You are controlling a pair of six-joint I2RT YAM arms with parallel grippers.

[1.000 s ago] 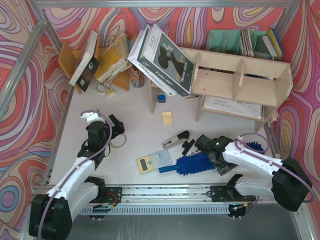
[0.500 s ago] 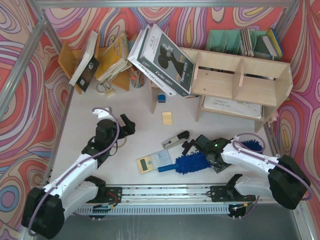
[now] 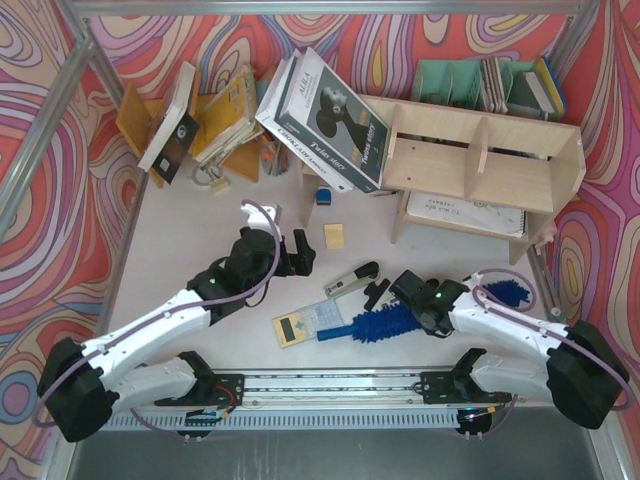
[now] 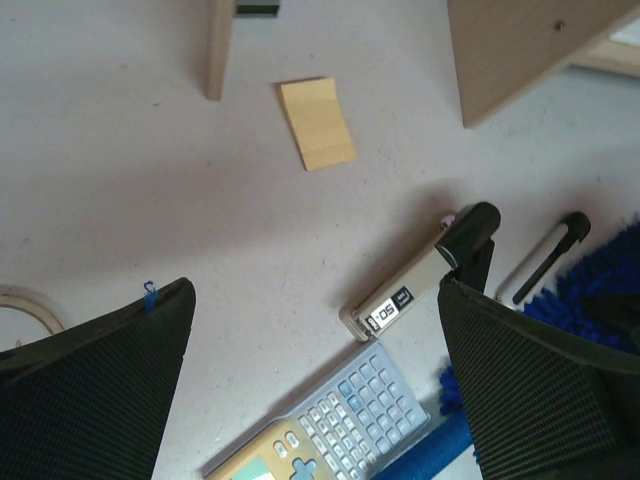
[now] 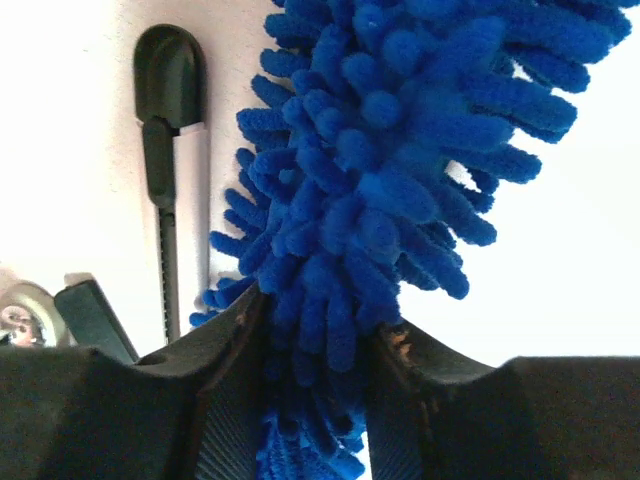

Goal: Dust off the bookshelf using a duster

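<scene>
The duster (image 3: pixel 383 325) lies on the table near the front, fluffy bright-blue head to the right and slim blue handle (image 3: pixel 334 336) pointing left. My right gripper (image 3: pixel 425 312) is down at the head's middle. In the right wrist view its jaws (image 5: pixel 315 350) are shut on the blue fluff (image 5: pixel 400 150). My left gripper (image 3: pixel 301 255) hovers open over the table's middle, nothing between its fingers (image 4: pixel 100 390). The bookshelf (image 3: pixel 480 165), pale plywood, stands at the back right, and its lower boards (image 4: pixel 520 50) show at the top of the left wrist view.
A calculator (image 3: pixel 308 322) lies beside the duster handle, with a black-and-silver stapler-like tool (image 3: pixel 352 280) behind it. A yellow sticky note (image 3: pixel 334 236) lies before the shelf. Books (image 3: pixel 325 115) lean on the shelf's left end. Green file holders (image 3: pixel 470 80) stand behind, an orange-brown rack (image 3: pixel 150 120) back left.
My left arm has swung right from the tape ring to the table's middle. My right gripper has closed on the duster head.
</scene>
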